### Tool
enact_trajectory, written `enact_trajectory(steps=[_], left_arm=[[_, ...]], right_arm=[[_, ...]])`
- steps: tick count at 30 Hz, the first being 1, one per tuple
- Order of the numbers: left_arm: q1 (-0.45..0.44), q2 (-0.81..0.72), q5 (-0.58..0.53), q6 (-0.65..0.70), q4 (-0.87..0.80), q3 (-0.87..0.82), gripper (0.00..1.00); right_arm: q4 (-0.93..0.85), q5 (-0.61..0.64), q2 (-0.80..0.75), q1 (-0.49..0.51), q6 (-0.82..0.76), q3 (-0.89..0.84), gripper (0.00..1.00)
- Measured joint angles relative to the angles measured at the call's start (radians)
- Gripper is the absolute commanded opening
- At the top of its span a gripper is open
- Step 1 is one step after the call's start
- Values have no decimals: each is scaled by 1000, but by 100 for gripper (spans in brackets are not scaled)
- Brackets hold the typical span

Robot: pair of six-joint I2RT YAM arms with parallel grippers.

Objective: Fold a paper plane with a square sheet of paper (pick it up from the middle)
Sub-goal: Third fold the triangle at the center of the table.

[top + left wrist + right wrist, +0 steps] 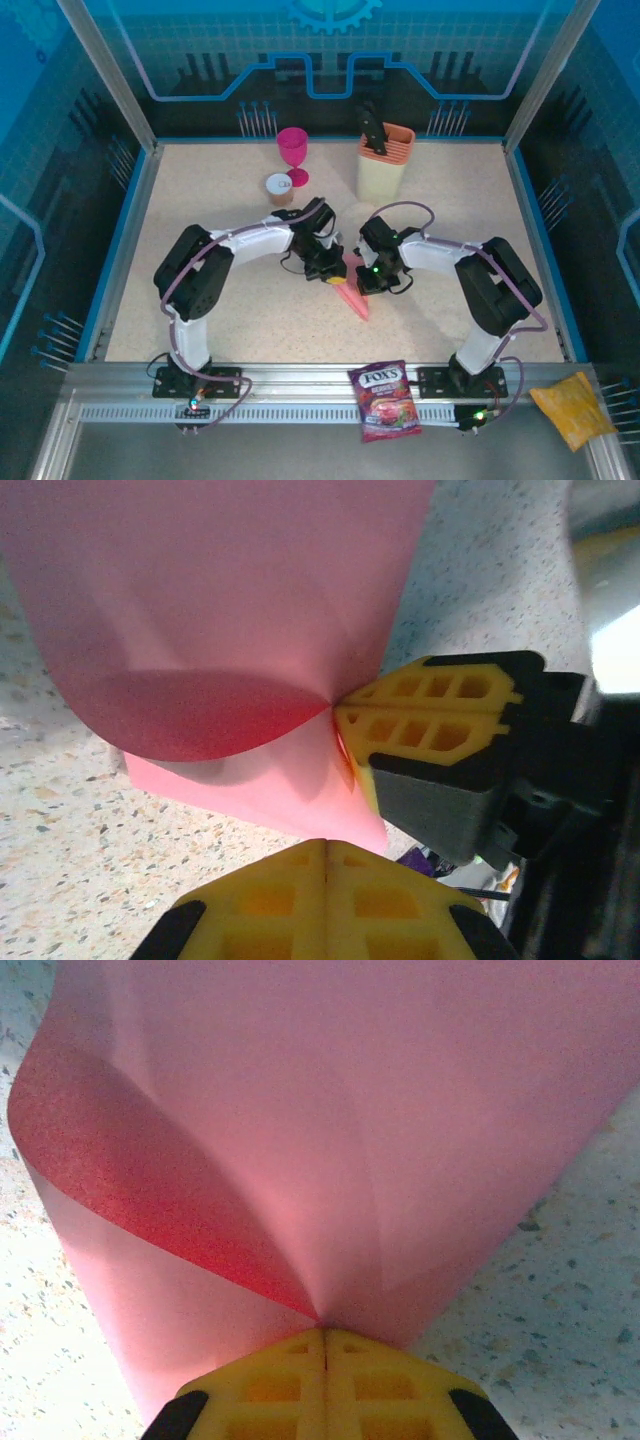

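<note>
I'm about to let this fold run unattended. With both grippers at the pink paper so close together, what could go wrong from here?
1. The left gripper seems to catch the paper sheet only at its lower edge, so it may slip free.
2. The right gripper pinches right beside it; pulling hard could tear the sheet.
3. The sheet bulges in a loose curl, so pressing down might set a crooked crease.
</note>
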Motion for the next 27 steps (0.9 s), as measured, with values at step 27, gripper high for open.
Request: enact_trajectory(steps=[27], left_arm=[[-15,74,-65,-50,104,-68,0]], right_arm=[[1,-35,20,0,-4,16,0]])
